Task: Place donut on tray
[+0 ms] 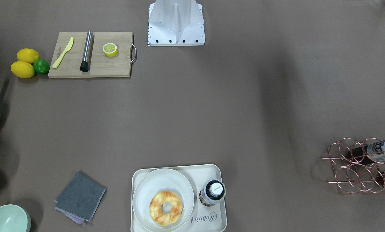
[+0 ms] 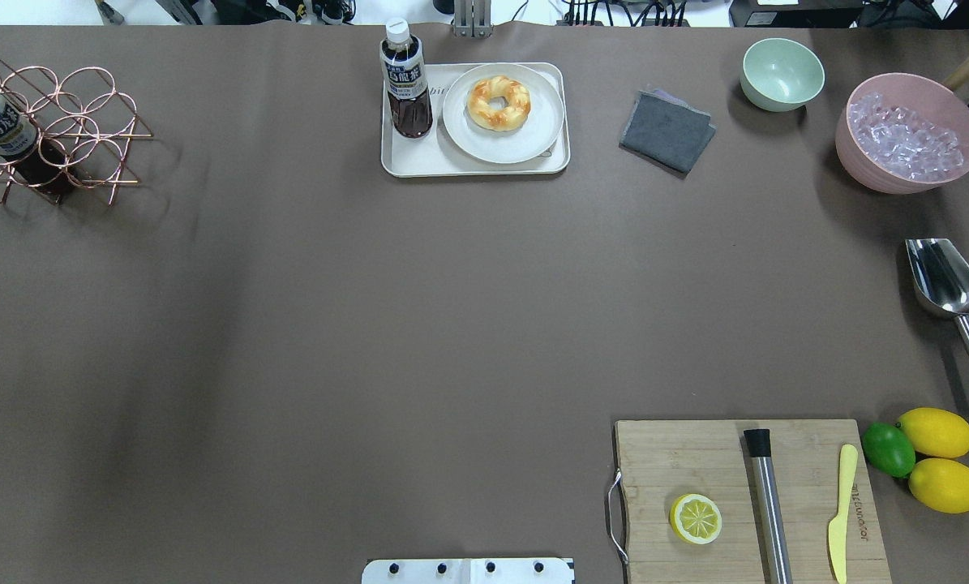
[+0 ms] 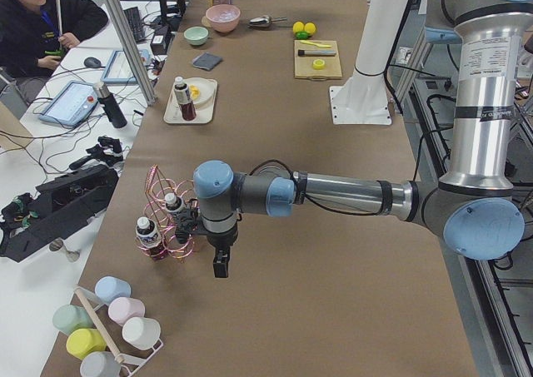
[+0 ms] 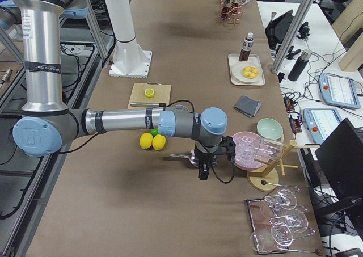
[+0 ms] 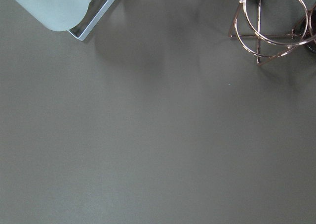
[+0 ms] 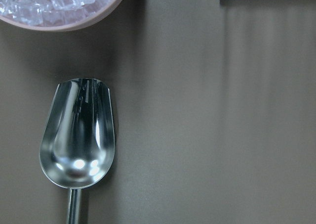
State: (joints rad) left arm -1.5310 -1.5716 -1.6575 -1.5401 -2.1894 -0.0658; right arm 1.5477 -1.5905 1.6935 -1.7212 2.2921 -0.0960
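Note:
The golden-orange donut (image 1: 166,207) lies on a round white plate (image 1: 147,190) that sits on the cream tray (image 1: 218,219), at the table's far edge from the robot. It also shows in the overhead view (image 2: 498,103), with the tray (image 2: 476,167) under the plate. A dark tea bottle (image 2: 405,81) stands on the tray beside the plate. My left gripper (image 3: 220,265) hangs near the copper rack, far from the tray. My right gripper (image 4: 202,172) hangs by the metal scoop. Both show only in the side views, so I cannot tell if they are open or shut.
A copper wire rack (image 2: 54,134) with bottles stands at the far left. A grey cloth (image 2: 666,130), green bowl (image 2: 781,73), pink ice bowl (image 2: 907,134) and metal scoop (image 2: 945,284) lie right. A cutting board (image 2: 743,499) holds a half lemon, steel tube and yellow knife, with lemons and lime beside it.

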